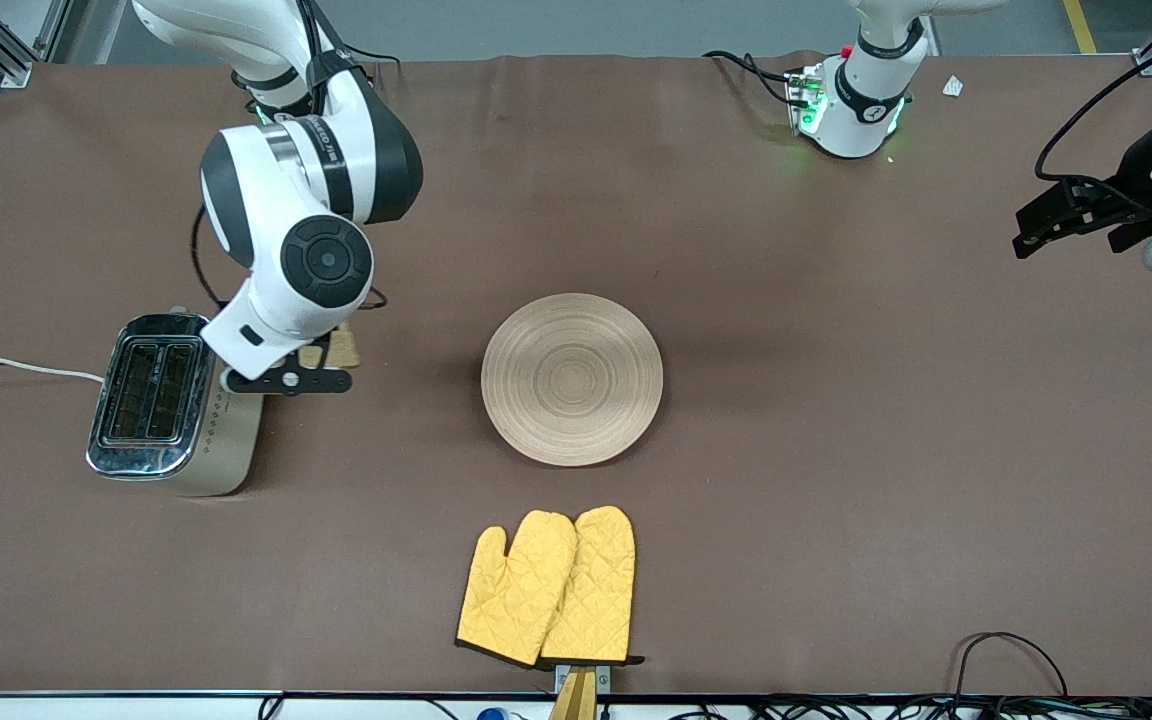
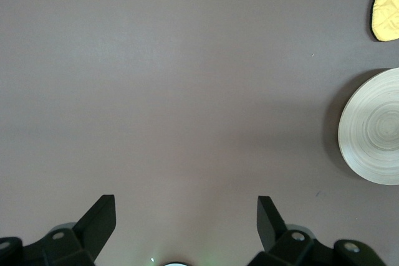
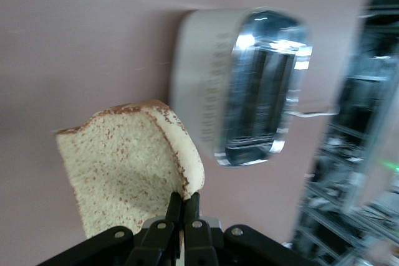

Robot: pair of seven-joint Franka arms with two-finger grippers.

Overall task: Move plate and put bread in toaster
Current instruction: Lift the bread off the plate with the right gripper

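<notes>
Yellow oven mitts [image 1: 548, 588] lie nearest the camera, at 6 o'clock from the plate [image 1: 572, 378] on my tabletop [image 1: 836, 450]. From the plate, at 9 o'clock, my right gripper [image 3: 182, 207] hangs beside the toaster [image 1: 161, 398], its fingers pinching the bread [image 3: 128, 174]. At 3 o'clock my left gripper [image 2: 187, 216] waits over bare tabletop, fingers spread.

The toaster [image 1: 171, 405] stands at the right arm's end of the table, both slots open upward with nothing over them. The right gripper [image 3: 182, 207], pinching the bread [image 3: 128, 175], hangs just beside it. Bare cloth separates toaster, plate [image 1: 572, 378] and the nearer mitts [image 1: 548, 585]. The left gripper [image 2: 187, 216] waits, fingers spread, over bare table.
</notes>
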